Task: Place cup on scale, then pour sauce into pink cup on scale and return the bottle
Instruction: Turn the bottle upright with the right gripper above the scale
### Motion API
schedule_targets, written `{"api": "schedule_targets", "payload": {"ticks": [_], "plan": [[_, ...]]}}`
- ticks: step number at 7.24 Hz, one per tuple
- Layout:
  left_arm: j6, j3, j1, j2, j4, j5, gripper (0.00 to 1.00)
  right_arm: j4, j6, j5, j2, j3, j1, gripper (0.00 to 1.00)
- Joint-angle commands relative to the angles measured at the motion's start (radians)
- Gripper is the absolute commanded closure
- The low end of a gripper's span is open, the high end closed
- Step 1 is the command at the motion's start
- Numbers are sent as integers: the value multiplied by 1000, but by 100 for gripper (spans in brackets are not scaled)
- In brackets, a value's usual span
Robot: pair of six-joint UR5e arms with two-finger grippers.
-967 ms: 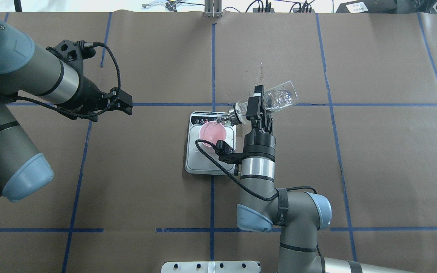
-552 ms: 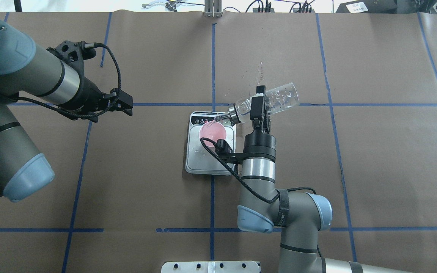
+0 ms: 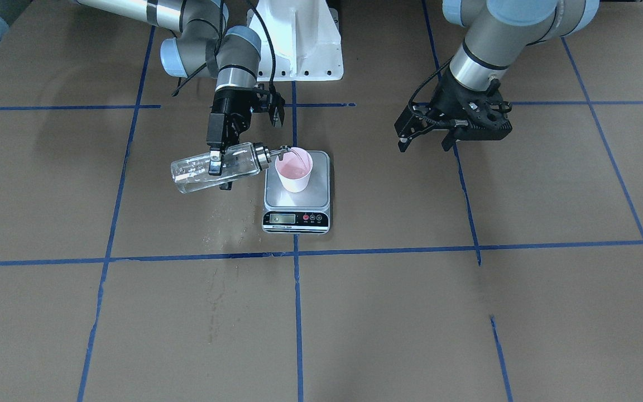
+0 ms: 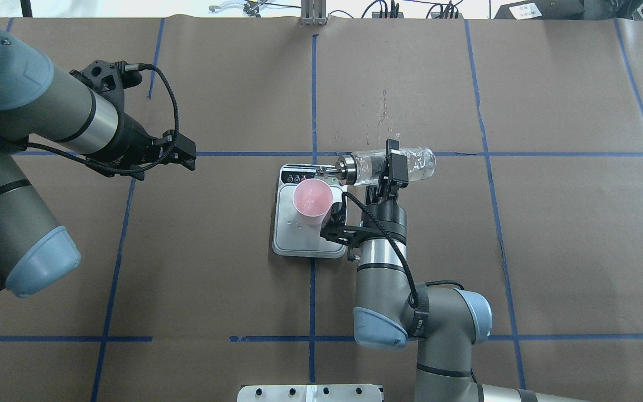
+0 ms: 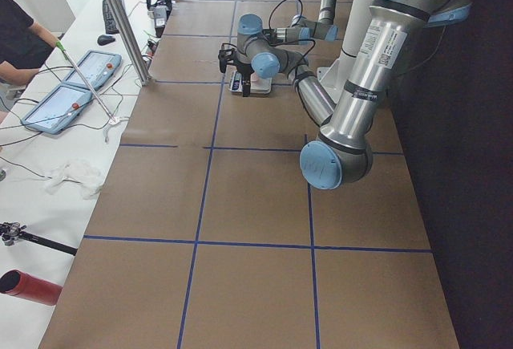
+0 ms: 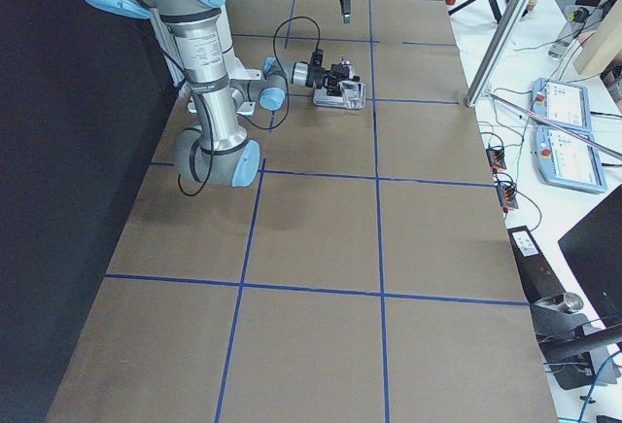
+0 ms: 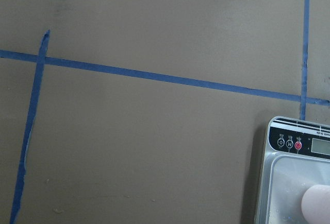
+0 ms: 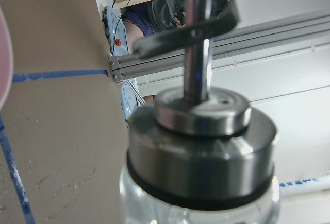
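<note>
Scale [image 7: 300, 140] and cup [image 7: 317, 206] at lower right corner

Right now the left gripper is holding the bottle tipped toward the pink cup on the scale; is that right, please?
No: the right gripper holds the bottle tipped toward the pink cup on the scale, as the overhead exterior view shows.

A robotics lab: a table [image 4: 550, 251] papered brown and gridded with blue tape [image 4: 311, 84], robot arms [image 4: 380, 262] mounted at its edge, and beside it a white bench [image 5: 40, 213] carrying teach pendants [image 5: 90, 70] and an aluminium post [image 5: 120, 20].
</note>
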Motion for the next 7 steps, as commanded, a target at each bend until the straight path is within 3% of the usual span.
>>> {"api": "schedule_targets", "payload": {"ticks": [1, 2, 4, 5, 7], "plan": [[-1, 3, 2, 0, 0, 1, 0, 1, 403, 91, 1, 21, -2, 100], [-2, 3, 2, 0, 0, 1, 0, 1, 520, 180, -9, 94, 2, 100], [-2, 6, 4, -2, 0, 1, 0, 1, 748, 214, -22, 158, 9, 100], [-2, 6, 2, -2, 0, 1, 0, 1, 816, 252, -81, 233, 19, 100], [-3, 6, 4, -6, 0, 1, 0, 1, 839, 295, -210, 280, 50, 100]]}}
